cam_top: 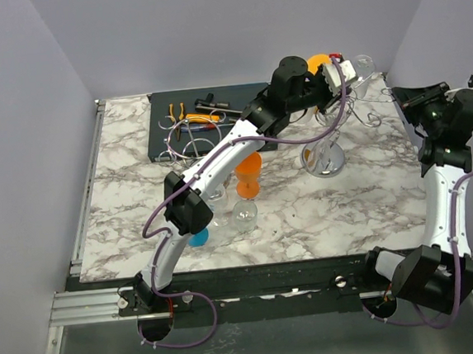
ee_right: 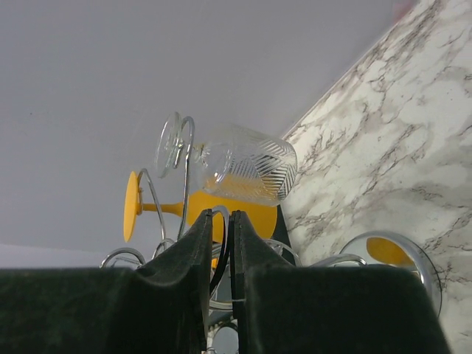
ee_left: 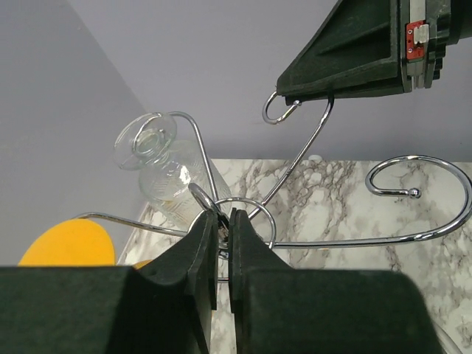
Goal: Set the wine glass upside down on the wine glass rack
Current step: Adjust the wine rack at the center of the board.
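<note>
Standing by the table, I see the clear wine glass (cam_top: 364, 67) hanging bowl-down, its foot caught in a wire loop of the rack (cam_top: 326, 162), just beside an orange glass (cam_top: 317, 61). The left gripper (ee_left: 221, 215) sits at the rack's centre, jaws drawn almost together on no glass; whether they pinch wire I cannot tell. The right gripper (ee_right: 221, 215), likewise nearly closed, pinches a wire of the rack. The hanging looks done; next, I reckon, the left arm must back out without snagging the rack.

The counter (cam_top: 306, 212) is white marble with grey veins. The wine glass (ee_right: 247, 173) is clear with ribbed chevron cuts, its neighbour a solid orange glass (ee_right: 258, 215), the rack (cam_top: 325, 161) shiny chrome. The left tool (ee_left: 223, 221) and right tool (ee_right: 222, 221) are black.
</note>
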Controlling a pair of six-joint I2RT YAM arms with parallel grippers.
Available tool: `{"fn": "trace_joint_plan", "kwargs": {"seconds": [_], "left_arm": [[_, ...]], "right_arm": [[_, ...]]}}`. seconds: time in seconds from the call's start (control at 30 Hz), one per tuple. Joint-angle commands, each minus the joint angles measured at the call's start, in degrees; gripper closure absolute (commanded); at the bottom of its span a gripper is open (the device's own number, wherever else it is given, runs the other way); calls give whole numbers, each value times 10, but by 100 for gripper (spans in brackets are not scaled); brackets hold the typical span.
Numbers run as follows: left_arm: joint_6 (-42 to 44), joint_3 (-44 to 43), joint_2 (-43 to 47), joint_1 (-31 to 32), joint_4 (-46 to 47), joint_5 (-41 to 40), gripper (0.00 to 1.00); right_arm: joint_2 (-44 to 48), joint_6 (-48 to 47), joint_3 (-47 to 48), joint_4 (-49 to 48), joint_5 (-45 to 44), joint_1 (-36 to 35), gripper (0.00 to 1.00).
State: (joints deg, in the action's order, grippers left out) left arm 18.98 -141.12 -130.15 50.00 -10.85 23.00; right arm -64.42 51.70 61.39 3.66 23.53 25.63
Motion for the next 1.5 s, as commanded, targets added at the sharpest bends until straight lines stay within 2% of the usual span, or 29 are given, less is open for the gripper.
{"fn": "trace_joint_plan", "kwargs": {"seconds": [0.0,0.37,0.7,0.9,1.0,1.13,1.23,1.27,1.33,1.47], "left_arm": [[2,-30,-4,1,-5,17,92],[23,-88,-45,1,13,9,91],[94,-68,-47,4,52,-12,90],[102,-73,-52,4,81,-26,88],[102,-63,-44,5,81,-16,83],[104,-22,-15,11,80,5,71],[116,26,16,19,80,11,52],[116,36,24,20,80,10,48],[107,43,34,21,80,3,45],[94,47,53,21,74,-10,44]], "right_arm": [[33,-17,-20,6,-46,4,99],[74,11,-60,10,-47,4,99],[74,41,-71,-4,-5,4,99],[78,52,-84,-13,0,3,99],[77,54,-83,-12,2,3,99],[76,42,-67,6,-8,3,99],[72,33,-48,17,-19,3,85],[70,32,-40,21,-24,4,81],[65,27,-26,29,-26,4,74],[61,20,-5,36,-29,3,59]]}}
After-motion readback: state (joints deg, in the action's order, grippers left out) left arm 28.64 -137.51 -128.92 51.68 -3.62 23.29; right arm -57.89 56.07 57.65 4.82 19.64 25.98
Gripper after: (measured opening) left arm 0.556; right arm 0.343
